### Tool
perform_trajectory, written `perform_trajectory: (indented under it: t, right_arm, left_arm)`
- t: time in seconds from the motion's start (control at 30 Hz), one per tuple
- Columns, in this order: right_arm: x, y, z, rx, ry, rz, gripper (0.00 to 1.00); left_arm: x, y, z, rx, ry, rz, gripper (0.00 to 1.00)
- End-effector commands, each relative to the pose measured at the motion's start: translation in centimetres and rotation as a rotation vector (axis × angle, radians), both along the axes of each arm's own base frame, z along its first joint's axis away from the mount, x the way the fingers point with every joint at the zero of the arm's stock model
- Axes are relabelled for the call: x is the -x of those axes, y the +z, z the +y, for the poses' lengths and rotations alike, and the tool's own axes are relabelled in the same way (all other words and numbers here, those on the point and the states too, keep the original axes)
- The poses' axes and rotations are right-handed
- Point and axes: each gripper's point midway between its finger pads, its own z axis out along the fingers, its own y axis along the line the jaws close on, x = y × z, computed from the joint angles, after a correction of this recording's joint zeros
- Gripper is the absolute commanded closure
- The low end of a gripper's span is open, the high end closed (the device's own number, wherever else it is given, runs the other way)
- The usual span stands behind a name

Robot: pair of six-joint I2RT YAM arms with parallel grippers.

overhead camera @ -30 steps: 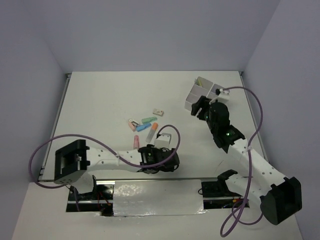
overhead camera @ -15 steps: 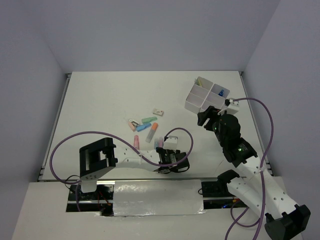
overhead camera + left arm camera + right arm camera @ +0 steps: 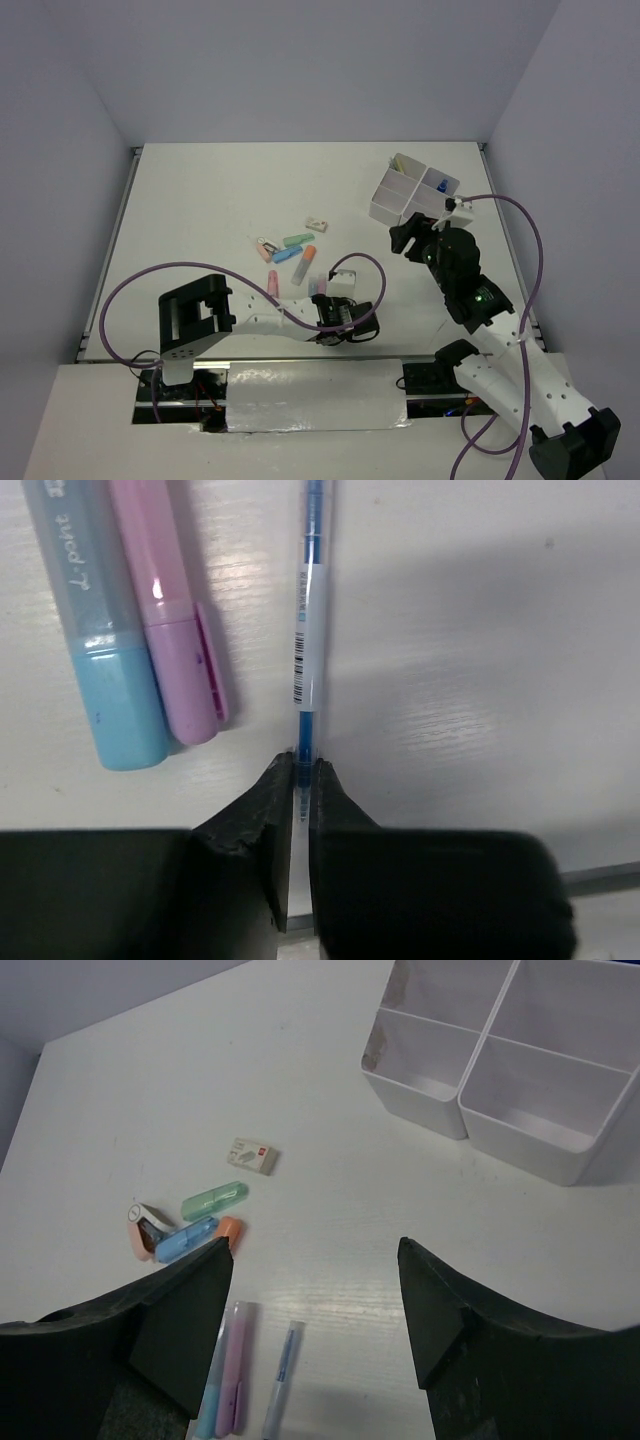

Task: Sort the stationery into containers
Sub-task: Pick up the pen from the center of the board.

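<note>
One thin blue pen with a barcoded clear barrel: its near end was pinched between the jaws of the left gripper, which stood wide a second earlier. Pickup judged begun. The pen lay flat on the white table, beside a stubby pink marker. Right gripper was wide and empty, near the white six-compartment plastic tray.

The tray stands far right on the surface; the pen lies just right of two side-by-side markers.
</note>
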Motion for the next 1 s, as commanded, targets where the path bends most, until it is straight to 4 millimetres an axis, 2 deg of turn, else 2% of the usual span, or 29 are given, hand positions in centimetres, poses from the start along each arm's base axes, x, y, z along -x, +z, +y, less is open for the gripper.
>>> perform_trajectory:
  t: [0.0,0.03,0.13,0.17,0.27,0.4,0.47,0.53,0.6,0.77,0.83,0.97]
  right_arm:
    - [-0.6,0.8,0.8,-0.024,0.043,-0.032,0.26]
    - [-0.6,0.7,0.9,-0.027,0.052,-0.028,0.25]
    - [-0.8,-0.2,1.7,-0.054,0.121,-0.001,0.25]
    - [-1.2,-0.5,1.0,-0.061,0.106,0.010,0.25]
    - [-1.2,-2.6,1.3,-0.096,0.119,0.072,0.25]
    - [-1.3,-3.8,2.1,-0.141,0.139,0.102,0.25]
    - [-1.1,-4.4,3.0,-0.161,0.181,0.112,0.25]
    - [-0.7,-4.8,4.1,-0.191,0.238,0.114,0.25]
    - [0.0,-5.0,5.7,-0.228,0.320,0.100,0.25]
    - [0.8,-6.5,8.0,-0.236,0.385,0.145,0.25]
    - [1.2,-6.9,8.8,-0.236,0.410,0.157,0.27]
    - [1.2,-8.5,9.0,-0.232,0.392,0.207,0.29]
  left_arm:
    - [1.8,-3.5,0.8,-0.044,-0.040,0.100,0.94]
    - [1.9,-3.6,0.7,-0.039,-0.049,0.103,1.00]
    - [2.1,-3.2,-0.1,-0.003,-0.089,0.113,1.00]
    - [2.2,-2.9,-0.5,0.008,-0.112,0.107,1.00]
    - [1.6,-0.4,-1.1,0.075,-0.113,0.049,1.00]
    - [0.2,4.1,-1.9,0.218,-0.138,-0.077,1.00]
    - [-0.1,5.7,-2.1,0.260,-0.180,-0.127,1.00]
    - [-0.3,7.3,-3.4,0.314,-0.241,-0.172,1.00]
    - [-0.4,8.2,-3.9,0.336,-0.249,-0.185,1.00]
    - [-0.7,9.2,-4.6,0.380,-0.260,-0.216,1.00]
    - [-0.8,9.4,-4.7,0.385,-0.258,-0.220,1.00]
    - [-0.9,9.9,-4.5,0.399,-0.252,-0.233,1.00]
